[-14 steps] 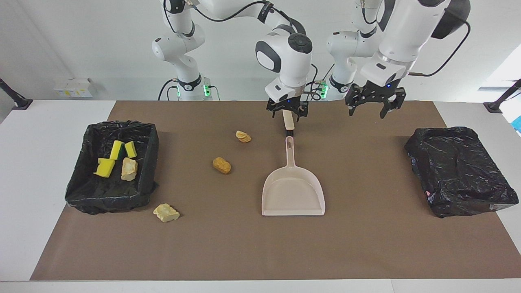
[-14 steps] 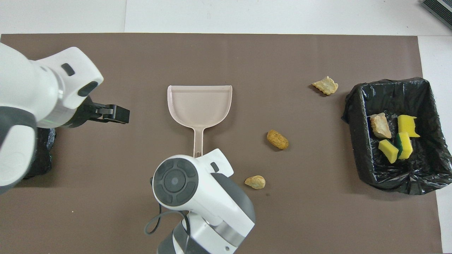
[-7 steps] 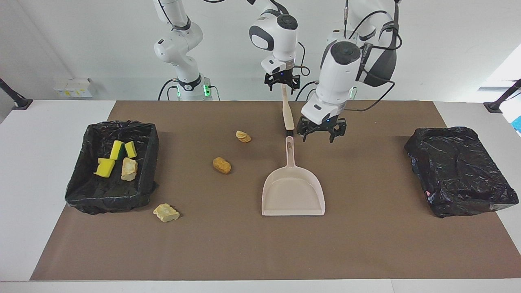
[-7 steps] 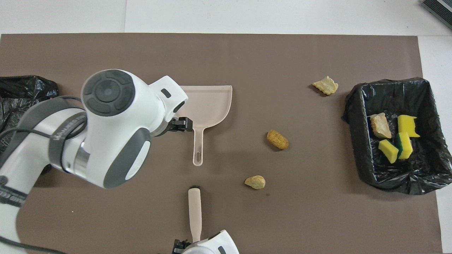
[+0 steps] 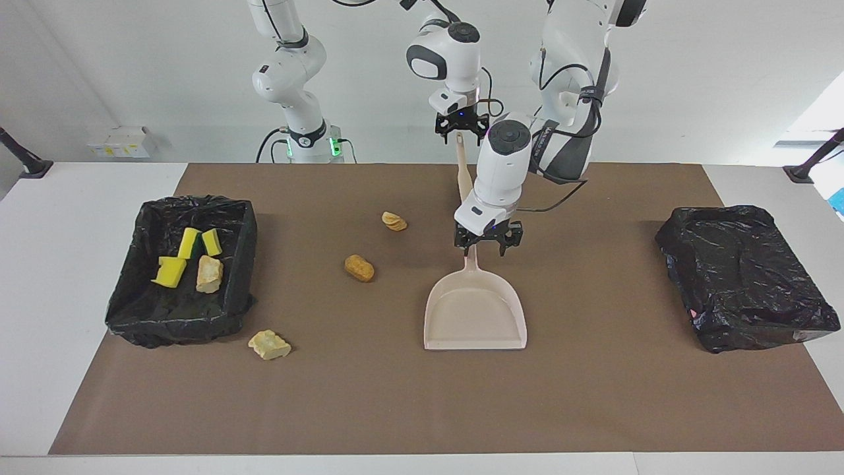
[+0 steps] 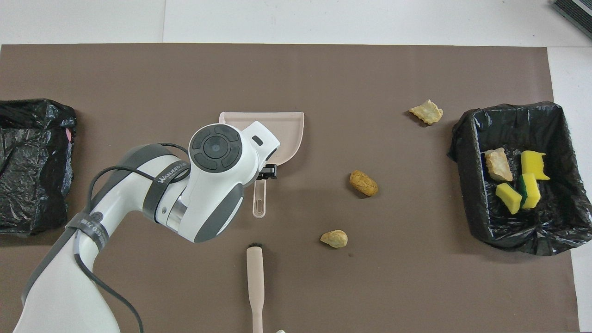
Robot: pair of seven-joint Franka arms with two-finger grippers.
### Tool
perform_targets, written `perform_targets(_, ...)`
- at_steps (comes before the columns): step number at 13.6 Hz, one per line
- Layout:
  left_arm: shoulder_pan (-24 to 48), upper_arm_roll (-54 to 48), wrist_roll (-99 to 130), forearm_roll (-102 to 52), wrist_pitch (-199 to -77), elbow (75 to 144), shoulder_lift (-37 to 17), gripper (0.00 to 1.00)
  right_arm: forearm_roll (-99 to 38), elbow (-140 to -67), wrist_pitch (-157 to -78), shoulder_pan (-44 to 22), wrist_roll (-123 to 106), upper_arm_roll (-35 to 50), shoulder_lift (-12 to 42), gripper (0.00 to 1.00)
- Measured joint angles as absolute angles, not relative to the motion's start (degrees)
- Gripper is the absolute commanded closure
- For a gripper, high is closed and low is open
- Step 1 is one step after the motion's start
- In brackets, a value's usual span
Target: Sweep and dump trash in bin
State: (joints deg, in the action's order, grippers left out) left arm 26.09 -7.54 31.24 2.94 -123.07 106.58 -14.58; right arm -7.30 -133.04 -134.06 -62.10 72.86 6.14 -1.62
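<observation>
The beige dustpan lies flat mid-mat, also in the overhead view. My left gripper is open, low over the dustpan's handle where it meets the pan. My right gripper is open above the beige brush, which lies nearer to the robots than the dustpan. Three trash lumps lie loose on the mat: a pale one, an orange-brown one and a yellowish one. Yellow sponge pieces and a tan lump lie in the black-lined bin.
A second bin covered by a black bag stands at the left arm's end of the table. The brown mat covers the middle, with white table around it.
My left arm swung from the left arm's end of the table to the dustpan and lowered over its handle. My right gripper lowered and drew back toward the robots.
</observation>
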Motion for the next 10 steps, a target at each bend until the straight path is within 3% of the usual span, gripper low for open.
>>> perform_targets(1, 26.09, -7.52, 31.44, 2.94, -124.19, 107.0, -14.82, 0.17, -7.15, -133.04, -134.23, -62.11, 72.75, 6.12, -1.11, 0.14)
perform_targets(6, 26.73, -7.56, 31.86, 2.94, -125.93, 107.7, -16.09, 0.21, -6.93, -133.31, -134.26, -61.49, 67.41, 5.63, -0.91, 0.17)
perform_targets(8, 27.5, -7.65, 32.06, 2.94, -126.01, 107.94, -16.42, 0.27, -6.93, -133.91, -134.26, -60.84, 66.0, 5.54, -0.56, 0.25)
perform_targets(10, 27.64, -7.64, 32.15, 2.94, -126.05, 108.22, -16.57, 0.65, -6.93, -134.02, -134.26, -60.83, 65.8, 5.53, 0.38, 0.33)
